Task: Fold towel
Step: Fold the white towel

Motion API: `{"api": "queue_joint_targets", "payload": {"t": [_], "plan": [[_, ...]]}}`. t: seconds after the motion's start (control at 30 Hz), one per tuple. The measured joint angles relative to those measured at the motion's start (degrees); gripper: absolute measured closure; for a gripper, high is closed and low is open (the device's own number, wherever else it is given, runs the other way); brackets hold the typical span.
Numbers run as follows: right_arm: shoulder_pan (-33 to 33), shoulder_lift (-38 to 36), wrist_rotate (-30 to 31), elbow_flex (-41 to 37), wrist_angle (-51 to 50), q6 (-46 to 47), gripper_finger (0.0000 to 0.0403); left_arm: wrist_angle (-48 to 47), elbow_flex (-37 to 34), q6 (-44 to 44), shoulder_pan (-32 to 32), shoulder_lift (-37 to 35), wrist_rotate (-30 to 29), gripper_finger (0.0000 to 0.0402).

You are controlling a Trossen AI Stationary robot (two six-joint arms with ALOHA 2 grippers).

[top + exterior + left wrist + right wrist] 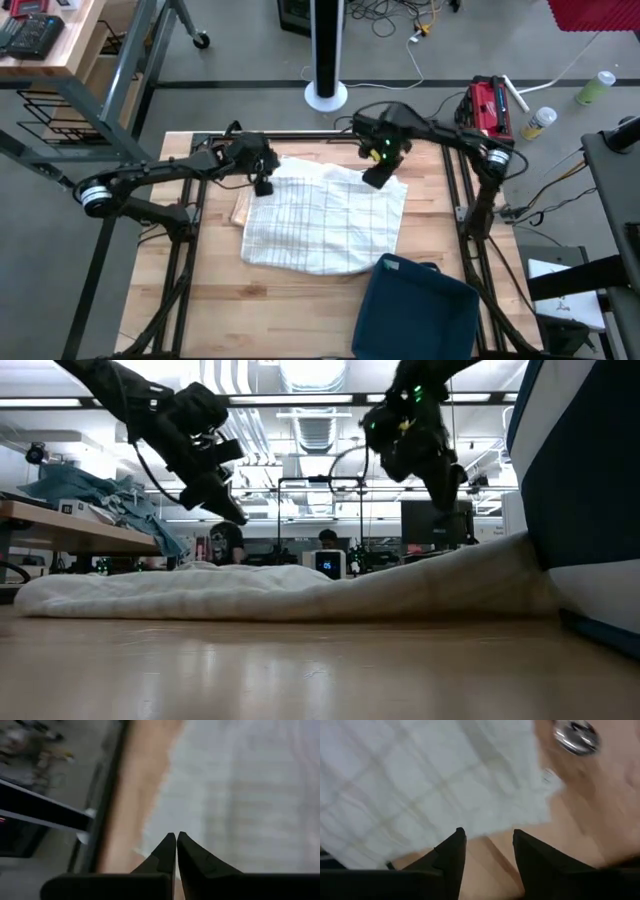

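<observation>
A white towel (325, 225) with thin grid lines lies spread flat on the wooden table (200, 300); it shows as a low mound in the low view (250, 590). My left gripper (263, 187) hangs shut above the towel's far left corner, clear of the cloth (228, 510); its wrist view shows the fingertips (176, 836) together over the towel's edge (165, 805). My right gripper (375, 178) hangs open above the towel's far right corner (545, 815), fingers pointing down (489, 834) with nothing between them. In the low view it is well above the cloth (455, 485).
A dark blue bin (415, 310) stands at the table's near right, its wall close to the towel's near right edge (590, 480). Bare wood lies along the near left side. A red toolbox (490, 105) sits beyond the far right corner.
</observation>
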Motion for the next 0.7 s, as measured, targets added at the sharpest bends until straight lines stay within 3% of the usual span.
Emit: {"api": "queue_joint_targets", "payload": {"t": [0.1,0.27,0.37,0.47,0.63,0.7], "plan": [[-1.5,5.5,0.3,6.4,-5.6,-3.5,0.0238,1.2,0.0,1.2,0.0,0.2,0.1,0.0393],[-1.6,13.2,-0.6,18.4,-5.7,-13.7,0.0234,2.6,0.0,2.3,0.0,0.2,0.2,0.0400],[-2.3,14.5,-4.6,22.5,-5.6,-14.8,0.0239,2.0,0.0,3.0,0.0,0.3,0.2,0.0400],[-2.3,13.1,-3.0,23.9,-5.9,-15.3,0.0244,2.1,-0.5,3.8,0.0,0.4,0.3,0.0394],[0.4,10.4,-8.5,23.6,-3.4,0.4,0.0252,2.0,-1.8,2.8,0.0,0.4,0.3,0.0388],[4.4,9.2,-5.4,23.2,-2.5,6.2,0.0256,2.1,-2.5,1.7,0.0,0.4,0.3,0.0389]]}}
